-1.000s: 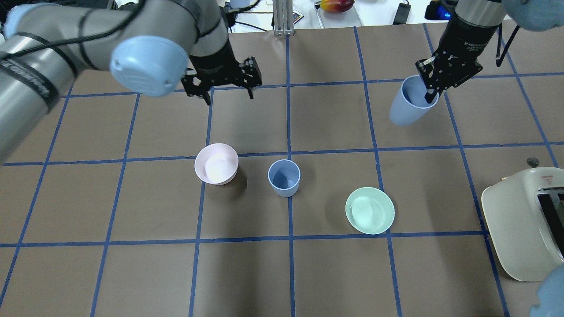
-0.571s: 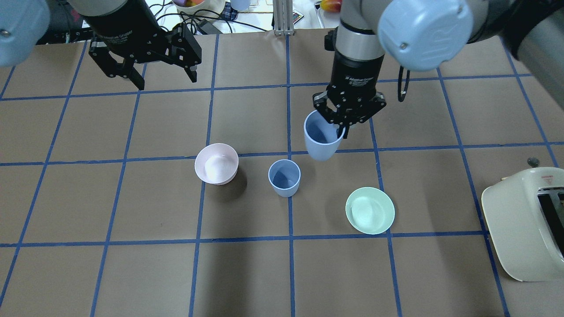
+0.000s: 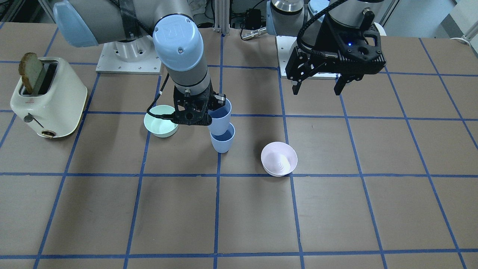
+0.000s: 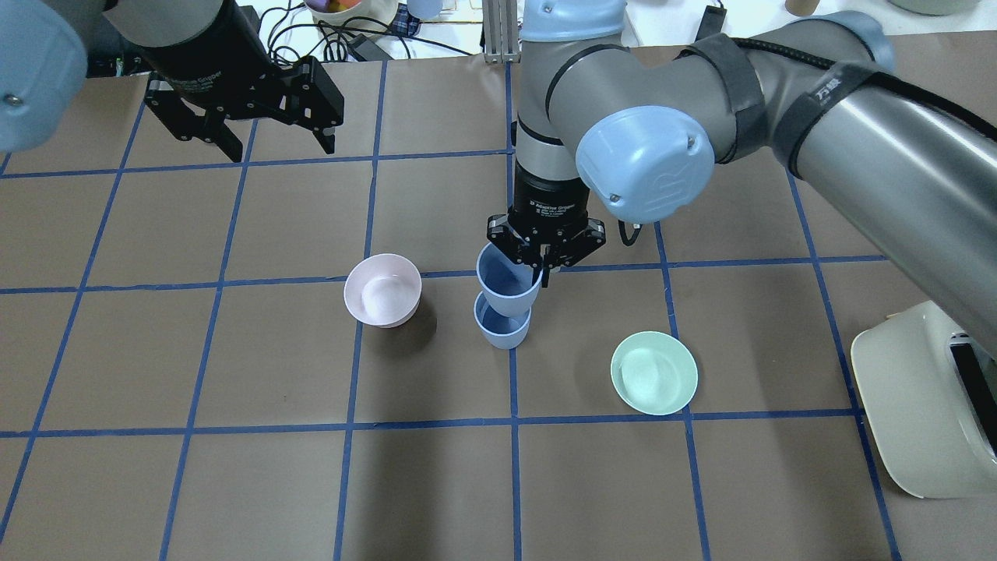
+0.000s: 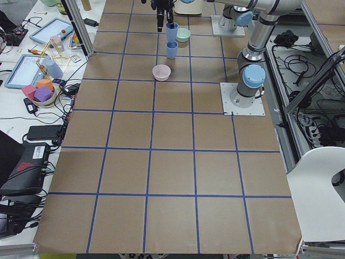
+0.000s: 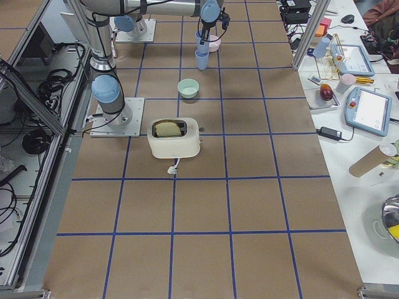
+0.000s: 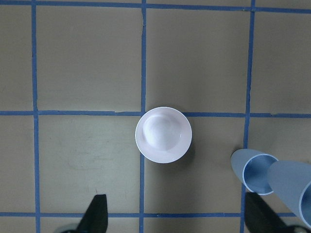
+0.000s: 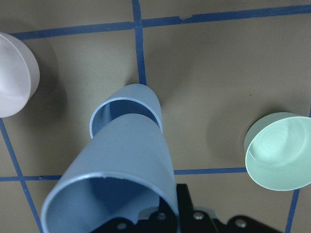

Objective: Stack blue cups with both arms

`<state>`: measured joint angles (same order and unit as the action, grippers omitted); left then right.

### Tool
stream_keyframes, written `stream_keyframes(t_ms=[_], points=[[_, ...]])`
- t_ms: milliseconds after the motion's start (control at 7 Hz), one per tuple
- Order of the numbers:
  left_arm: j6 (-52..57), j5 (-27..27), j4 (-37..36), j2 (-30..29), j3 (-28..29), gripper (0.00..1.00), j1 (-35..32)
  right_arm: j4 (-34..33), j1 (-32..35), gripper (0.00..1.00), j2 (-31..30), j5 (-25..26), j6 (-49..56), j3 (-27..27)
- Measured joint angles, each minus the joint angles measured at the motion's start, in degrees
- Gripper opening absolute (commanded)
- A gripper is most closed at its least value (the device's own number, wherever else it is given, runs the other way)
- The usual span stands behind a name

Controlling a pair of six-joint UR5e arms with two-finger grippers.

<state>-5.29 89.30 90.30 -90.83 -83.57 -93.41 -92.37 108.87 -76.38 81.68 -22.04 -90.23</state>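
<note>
Seen from overhead, the left arm (image 4: pixel 195 62) hangs over the far left part of the desk (image 4: pixel 234 483). Its jaws are wide apart and empty. Next comes the pink bowl (image 4: pixel 382 290), and near it the standing blue cup (image 4: pixel 502 333), upright on the desk. Directly above is the second blue cup (image 4: pixel 508 282), also upright, with its base at the mouth of the lower one. Whether it is already inside, I cannot tell. The right arm (image 4: pixel 857 140) has its jaws clamped on the rim of this upper cup. Further right are the green bowl (image 4: pixel 653 372) and a cream toaster (image 4: pixel 927 405).
</note>
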Motion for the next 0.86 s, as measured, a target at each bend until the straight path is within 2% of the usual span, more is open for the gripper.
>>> stream_keyframes(t_ms=[857], points=[[0.0,2.2,0.0,0.1,-0.2,1.00,0.1,-0.4,0.2,0.00,1.3,-1.9,-0.4,-0.6]])
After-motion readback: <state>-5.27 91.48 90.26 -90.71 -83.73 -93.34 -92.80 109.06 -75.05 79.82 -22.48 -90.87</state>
